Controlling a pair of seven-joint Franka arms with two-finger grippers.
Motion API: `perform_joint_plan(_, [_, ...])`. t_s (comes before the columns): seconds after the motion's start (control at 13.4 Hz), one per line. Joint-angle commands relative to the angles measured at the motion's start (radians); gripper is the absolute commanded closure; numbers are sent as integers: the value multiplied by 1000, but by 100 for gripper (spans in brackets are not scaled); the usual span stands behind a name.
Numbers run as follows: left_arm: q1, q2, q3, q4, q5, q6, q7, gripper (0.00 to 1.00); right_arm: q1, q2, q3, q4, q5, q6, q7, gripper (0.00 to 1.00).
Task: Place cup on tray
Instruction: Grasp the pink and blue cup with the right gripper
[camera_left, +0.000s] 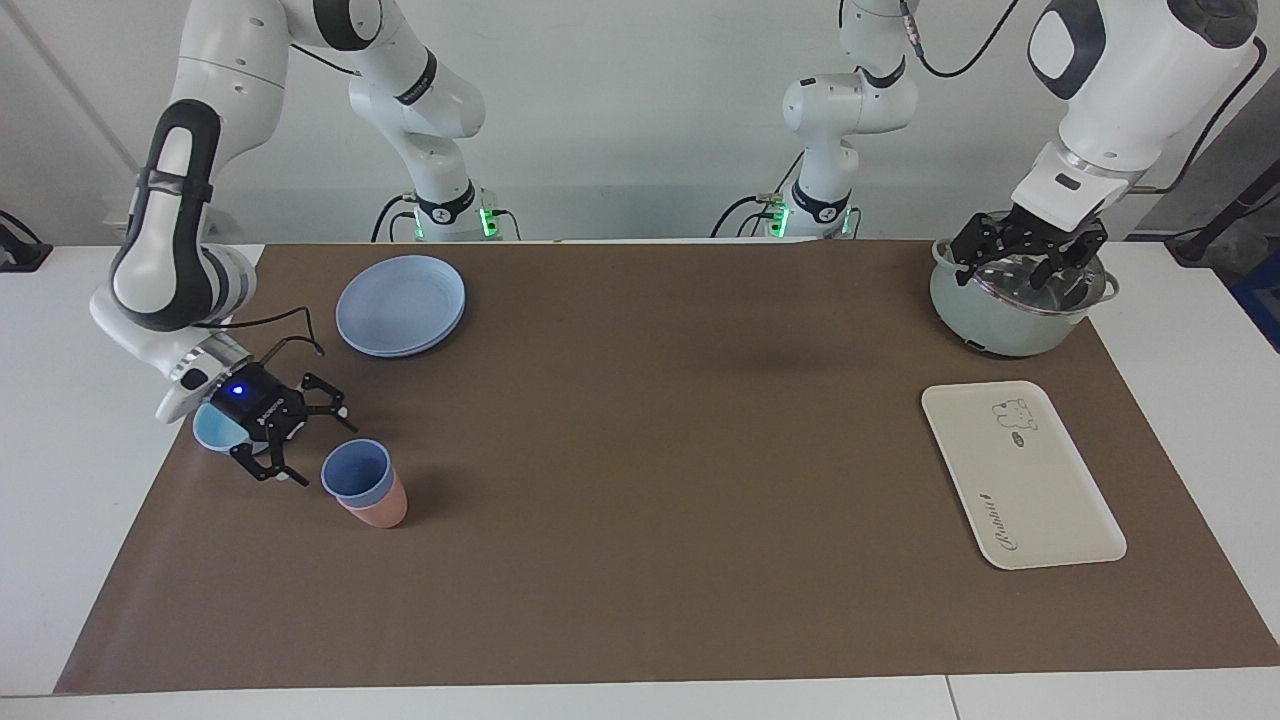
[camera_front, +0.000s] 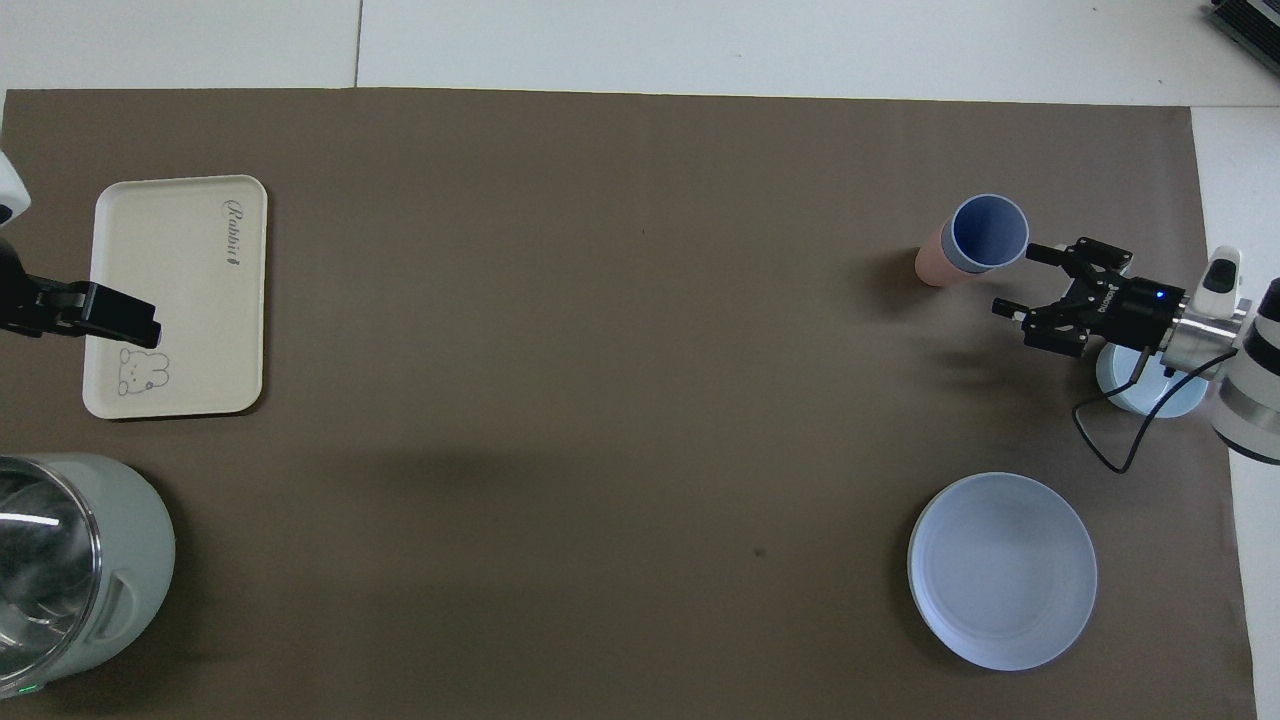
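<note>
reaching low over the brown mat (camera_left: 640, 560), the right claw (camera_left: 312, 448) hung with its fingers spread, just beside the blue cup (camera_left: 357, 472) and not touching it, as seen from the facing view. the cup sat nested upright in a salmon-pink cup (camera_left: 380, 510) on the tabletop toward the right arm's end. the right arm's wrist partly covered a light-blue bowl (camera_left: 215, 428) beside the cups. a round blue plate (camera_left: 400, 304) lay nearer to the robots than the cups. toward the left arm's end, the cream tray (camera_left: 1020, 475) lay flat on the mat, bare but for its cartoon animal and script lettering, well apart from the cup. the left claw (camera_left: 1030, 262) hung high in front of a pale green pot (camera_left: 1000, 325) with its fingers spread, holding nothing, that arm waiting.

from the overhead view, the right claw (camera_front: 1040, 282) pointed at the blue cup (camera_front: 988, 232), its spread fingertips standing just beside the rim. the pink cup (camera_front: 932, 266) showed under the blue one. the bowl (camera_front: 1150, 392) lay half hidden under the wrist, and the plate (camera_front: 1002, 570) lay nearer to the robots. at the left arm's end the tray (camera_front: 180, 295) lay farther from the robots than the pot (camera_front: 80, 565). one finger of the left claw (camera_front: 100, 315) showed over the tray's edge.
</note>
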Motion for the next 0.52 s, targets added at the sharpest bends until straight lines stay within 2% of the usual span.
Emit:
perform_joint_plan(0.0, [8, -18, -5, -16, 11, -6, 10, 0, -3, 38, 5, 19, 86, -25, -110, 0])
perform_joint_plan(0.3, [8, -18, -5, -16, 11, -6, 10, 0, 4, 39, 10, 19, 167, -11, -153, 0])
perform_joint_plan(0.45, [8, -18, -5, -16, 11, -6, 9, 0, 41, 43, 10, 18, 211, 24, -153, 0])
